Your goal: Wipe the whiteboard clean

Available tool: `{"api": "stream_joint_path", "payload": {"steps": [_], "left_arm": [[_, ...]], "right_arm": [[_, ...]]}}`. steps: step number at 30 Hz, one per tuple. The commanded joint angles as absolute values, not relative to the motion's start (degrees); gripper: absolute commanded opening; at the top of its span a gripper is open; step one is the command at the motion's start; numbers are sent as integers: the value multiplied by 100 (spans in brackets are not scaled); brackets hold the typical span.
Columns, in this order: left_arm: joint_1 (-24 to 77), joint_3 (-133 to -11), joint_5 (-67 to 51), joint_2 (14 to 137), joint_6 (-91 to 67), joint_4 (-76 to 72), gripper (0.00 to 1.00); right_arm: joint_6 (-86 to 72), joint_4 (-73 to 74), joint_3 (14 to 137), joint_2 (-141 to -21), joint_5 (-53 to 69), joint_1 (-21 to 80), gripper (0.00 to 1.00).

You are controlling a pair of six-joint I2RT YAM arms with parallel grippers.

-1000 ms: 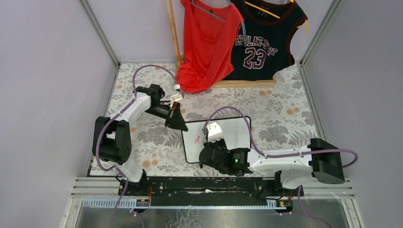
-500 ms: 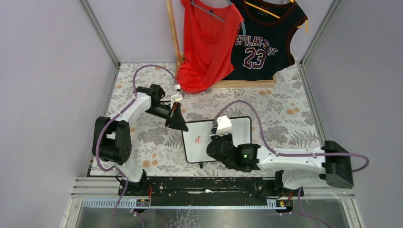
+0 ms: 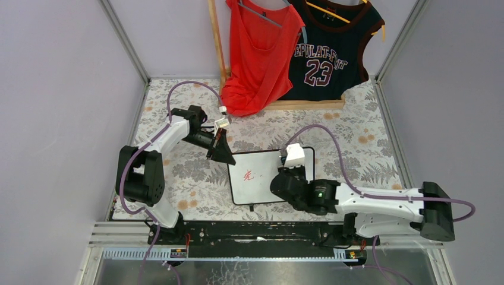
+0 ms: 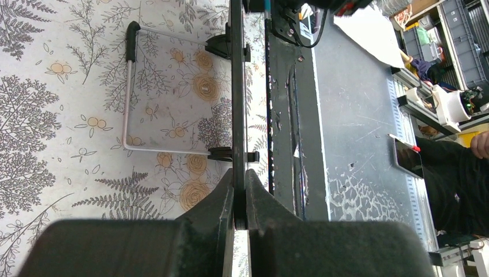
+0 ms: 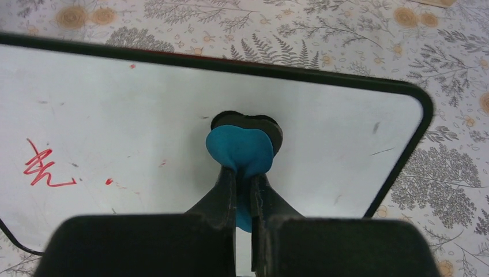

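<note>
The whiteboard stands tilted on the floral table, white with a thin black frame. A red character is on its left part. My left gripper is shut on the board's far left corner; in the left wrist view the board's edge runs up from between the closed fingers. My right gripper is over the board's right part, shut on a blue eraser pressed on the white surface. The red character is left of the eraser.
A red shirt and a black jersey hang on a wooden rack at the back. Grey walls stand left and right. A black rail runs along the near edge. A wire stand shows behind the board.
My right gripper has slid the eraser to the right across the board. The left gripper and the board have not moved.
</note>
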State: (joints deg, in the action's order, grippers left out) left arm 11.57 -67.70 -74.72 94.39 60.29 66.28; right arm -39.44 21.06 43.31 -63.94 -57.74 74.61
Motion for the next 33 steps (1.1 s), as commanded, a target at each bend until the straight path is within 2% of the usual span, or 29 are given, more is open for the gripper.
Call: {"api": "stream_joint_path", "payload": {"steps": [1,8,15,19,29,33], "left_arm": [[1247,-6726,-7115,9387,6303,6649,0],[1248,-6738,-7122,9396,6293,6649,0],[1248,-6741,-7116,9399,6298,6645,0],[1248,-6739,-7112,9399,6286,6645,0],[1249,-6743,-7085,9406,6280,6645,0],[1248,-6750,-7090,9422,6276,6646,0]], "right_arm": [[-3735,1247,4536,-7043,-5402,7669,0],[-3575,310,5071,-8199,-4877,8059,0],[-3595,319,5576,-8863,-4911,8252,0],[-3815,605,5241,-8415,-5262,8238,0],[-4924,2764,4599,-6953,-6301,8096,0],[-4815,2712,4474,-6621,-6281,8090,0]]}}
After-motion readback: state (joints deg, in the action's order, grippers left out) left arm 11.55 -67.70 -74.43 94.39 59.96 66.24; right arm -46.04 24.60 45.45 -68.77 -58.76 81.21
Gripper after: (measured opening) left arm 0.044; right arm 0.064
